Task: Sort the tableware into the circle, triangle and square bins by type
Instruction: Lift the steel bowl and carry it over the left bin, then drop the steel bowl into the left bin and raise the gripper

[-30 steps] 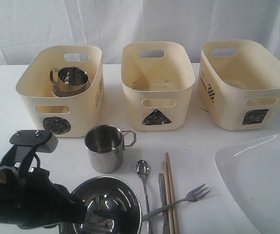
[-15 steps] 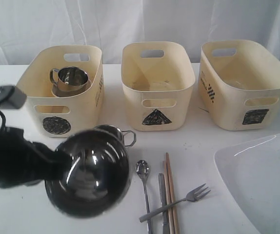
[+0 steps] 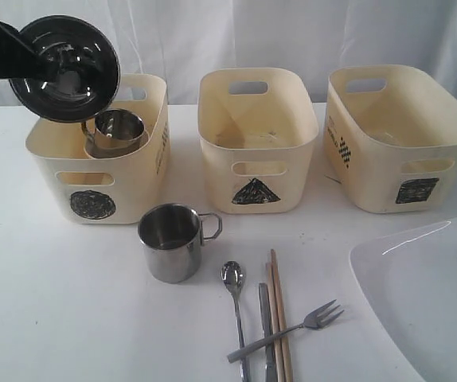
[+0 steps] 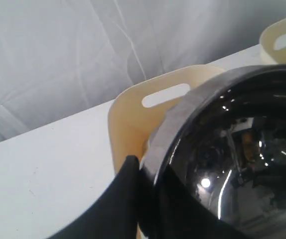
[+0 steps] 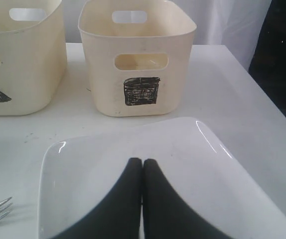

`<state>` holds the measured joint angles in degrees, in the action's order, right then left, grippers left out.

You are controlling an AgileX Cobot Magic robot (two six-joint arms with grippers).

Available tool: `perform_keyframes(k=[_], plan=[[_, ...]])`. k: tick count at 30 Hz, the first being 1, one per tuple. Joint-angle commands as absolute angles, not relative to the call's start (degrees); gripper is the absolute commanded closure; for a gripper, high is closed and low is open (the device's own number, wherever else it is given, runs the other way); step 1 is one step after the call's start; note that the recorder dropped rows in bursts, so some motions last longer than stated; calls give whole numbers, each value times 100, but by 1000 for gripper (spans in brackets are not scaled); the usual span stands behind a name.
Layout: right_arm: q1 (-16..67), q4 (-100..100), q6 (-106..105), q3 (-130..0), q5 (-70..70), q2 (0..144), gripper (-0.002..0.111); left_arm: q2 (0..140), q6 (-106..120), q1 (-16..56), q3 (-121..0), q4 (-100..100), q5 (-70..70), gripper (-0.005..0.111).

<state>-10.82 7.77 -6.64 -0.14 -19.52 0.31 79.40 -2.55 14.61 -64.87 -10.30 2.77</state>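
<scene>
Three cream bins stand in a row at the far side of the white surface (image 3: 53, 302): the circle bin (image 3: 133, 179) on the left, the triangle bin (image 3: 220, 155) in the middle and the square bin (image 3: 364, 171) on the right. The left end effector (image 4: 143, 172) is clamped on the rim of the steel bowl (image 3: 65, 68), one black finger outside the rim and the other inside. It holds the bowl in the air above the far left corner of the circle bin, tipped on its side with the opening facing the near side.

Inside the circle bin, a first mug (image 3: 117, 127) sits in a steel bowl (image 3: 93, 149). A second mug (image 3: 170, 243) stands upright on the surface just in front of that bin. To its right lie the spoon (image 3: 232, 274), the knife (image 3: 268, 326) and the chopsticks (image 3: 279, 318) side by side, with the fork (image 3: 292, 330) lying slantwise across the knife and chopsticks. The plate (image 3: 427, 302) rests at the near right. The right end effector (image 5: 142, 167) hangs over the plate with its fingers pressed together, holding nothing.
</scene>
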Motion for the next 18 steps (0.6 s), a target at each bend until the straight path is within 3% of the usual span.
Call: perform_keyframes(k=[1,18], plan=[[-1065,768,-658,0,-1928,0,108,8983,-230,1312,-6901,-1095,0,107],[-1065,768,-658,0,-1928,0,108,9883,469,1312,-6943,-1337,-1233,107]])
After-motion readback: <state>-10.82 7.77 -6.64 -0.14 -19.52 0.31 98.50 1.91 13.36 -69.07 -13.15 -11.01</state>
